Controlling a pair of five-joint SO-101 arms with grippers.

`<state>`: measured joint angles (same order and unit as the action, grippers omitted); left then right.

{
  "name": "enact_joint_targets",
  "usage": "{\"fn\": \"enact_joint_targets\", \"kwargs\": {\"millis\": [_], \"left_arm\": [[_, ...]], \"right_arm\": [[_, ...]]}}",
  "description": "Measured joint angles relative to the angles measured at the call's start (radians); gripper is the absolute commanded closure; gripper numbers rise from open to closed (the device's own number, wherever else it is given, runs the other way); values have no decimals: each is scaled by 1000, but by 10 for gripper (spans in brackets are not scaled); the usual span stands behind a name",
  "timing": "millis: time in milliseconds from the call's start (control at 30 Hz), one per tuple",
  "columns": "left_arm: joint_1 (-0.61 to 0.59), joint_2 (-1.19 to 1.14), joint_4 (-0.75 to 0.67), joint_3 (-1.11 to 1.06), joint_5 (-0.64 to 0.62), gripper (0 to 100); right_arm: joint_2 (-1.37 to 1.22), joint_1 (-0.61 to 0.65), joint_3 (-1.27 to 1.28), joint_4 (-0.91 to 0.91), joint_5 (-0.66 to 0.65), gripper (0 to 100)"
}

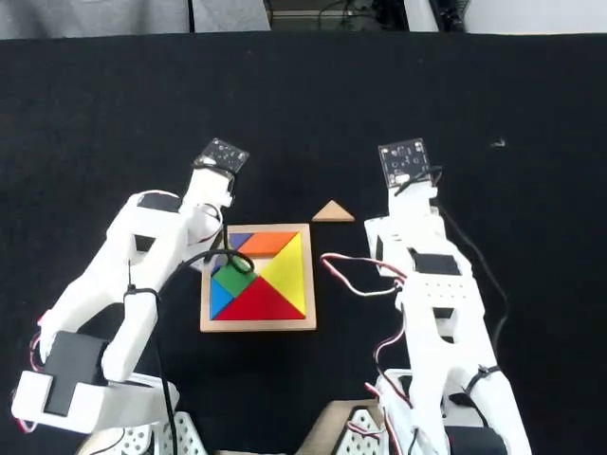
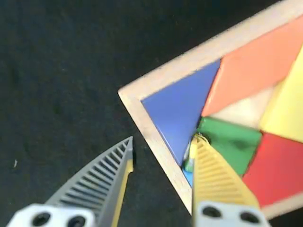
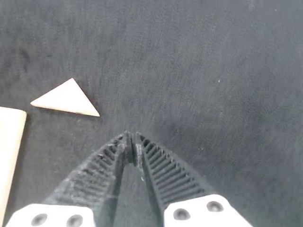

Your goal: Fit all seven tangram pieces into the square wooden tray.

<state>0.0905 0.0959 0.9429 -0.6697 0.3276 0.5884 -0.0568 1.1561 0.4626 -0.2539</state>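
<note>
Your left gripper (image 2: 163, 142) is part open at the far-left corner of the wooden tray (image 1: 258, 325), one finger inside by the green square (image 2: 232, 142), the other outside. Your right gripper (image 3: 130, 138) is pinched together, empty, near the pale triangle (image 1: 332, 211) just beyond the tray's far edge

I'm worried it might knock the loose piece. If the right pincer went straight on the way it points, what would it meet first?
Probably just the black table cover. The shut right pincer aims at bare cloth; the pale wooden triangle lies off that line, toward the tray. Depth is unclear.
</note>
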Motion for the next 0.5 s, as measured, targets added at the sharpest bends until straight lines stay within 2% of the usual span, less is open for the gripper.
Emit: {"fn": "enact_joint_targets", "kwargs": {"millis": [133, 233, 333, 500], "left_arm": [[-43, 135, 153, 64, -2, 802], [-97, 273, 190, 58, -17, 802], [-153, 393, 146, -18, -98, 802], [-250, 526, -26, -265, -265, 802]], "right_arm": [[0, 3, 0, -2, 0, 987], [0, 5, 0, -2, 0, 987], [0, 6, 0, -2, 0, 987], [0, 6, 0, -2, 0, 987]]}}
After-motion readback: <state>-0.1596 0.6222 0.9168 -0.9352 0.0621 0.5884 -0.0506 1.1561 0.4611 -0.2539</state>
